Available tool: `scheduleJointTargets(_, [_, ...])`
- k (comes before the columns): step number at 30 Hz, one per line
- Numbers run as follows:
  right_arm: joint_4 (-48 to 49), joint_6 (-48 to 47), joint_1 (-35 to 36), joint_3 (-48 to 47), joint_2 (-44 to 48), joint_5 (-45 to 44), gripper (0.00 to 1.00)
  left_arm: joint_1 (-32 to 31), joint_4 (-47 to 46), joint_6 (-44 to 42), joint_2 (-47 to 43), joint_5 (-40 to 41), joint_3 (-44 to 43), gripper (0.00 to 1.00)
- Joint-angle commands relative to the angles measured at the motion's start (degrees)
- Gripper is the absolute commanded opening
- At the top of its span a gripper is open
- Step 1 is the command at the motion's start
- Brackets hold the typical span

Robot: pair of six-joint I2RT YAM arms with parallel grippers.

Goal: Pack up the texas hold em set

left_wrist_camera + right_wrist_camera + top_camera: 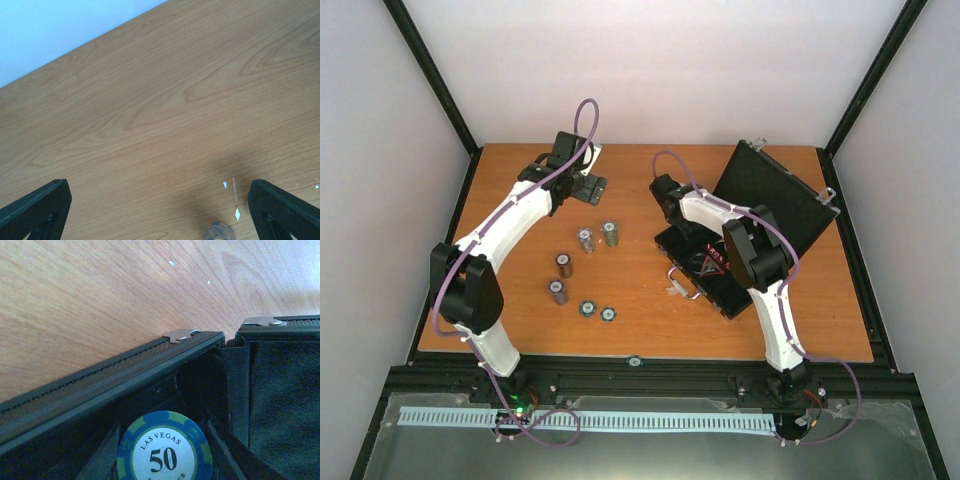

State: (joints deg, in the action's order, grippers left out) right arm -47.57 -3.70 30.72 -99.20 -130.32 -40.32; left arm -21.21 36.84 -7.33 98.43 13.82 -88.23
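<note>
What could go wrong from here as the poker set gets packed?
1. The blue chip lies close to the case wall near a corner. The right gripper's fingers are opening around it, so it may slip or land askew.
2. The left gripper is wide open, with a chip stack barely inside its view. Coming down off-centre could topple it.
3. The raised lid stands right behind the right arm. A bump might drop it shut.
</note>
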Motion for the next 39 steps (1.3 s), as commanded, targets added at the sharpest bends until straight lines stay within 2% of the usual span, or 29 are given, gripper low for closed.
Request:
scheduleJointTargets(1, [-0.6,0.02,-0.66,0.51,-2.36,0.84,0.46,0.47,-1.15,0.04,-0.07,-0.16,-0.23,1.0])
scheduleJointTargets(4, [-0.76,1.04,-1.24,0.55,-2.38,1.97,0.64,0.47,-1.11,0.04,0.03,-0.29,-0.2,1.0])
scheduleJointTargets(7, [-0.49,2.11,-2.06,1.02,-0.76,4.83,0.72,0.51,-1.15,0.04,-0.02,-0.29,-0.14,1.0])
scheduleJointTargets(17, [-1.41,1.11,-2.6,-0.31,2.54,11.71,0.77,0.51,-1.14,0.04,-0.26,-0.18,-0.38,1.0])
scheduleJointTargets(23, [-3.62,1.71,-2.6,-2.15,4.07,20.85,0.77,0.47,-1.09,-0.14,-0.44,0.23,-0.53,1.0])
scheduleJointTargets(32, [-7.18,6.91,-5.65,-5.5,-0.06,20.1,0.76,0.47,-1.23,-0.29,-0.91,0.32,-0.08,1.0])
scheduleJointTargets(39, [-6.76,6.1,-7.95,-6.65,-1.34,19.85,0.75,0.47,-1.29,-0.32,-0.68,0.4,0.17,1.0])
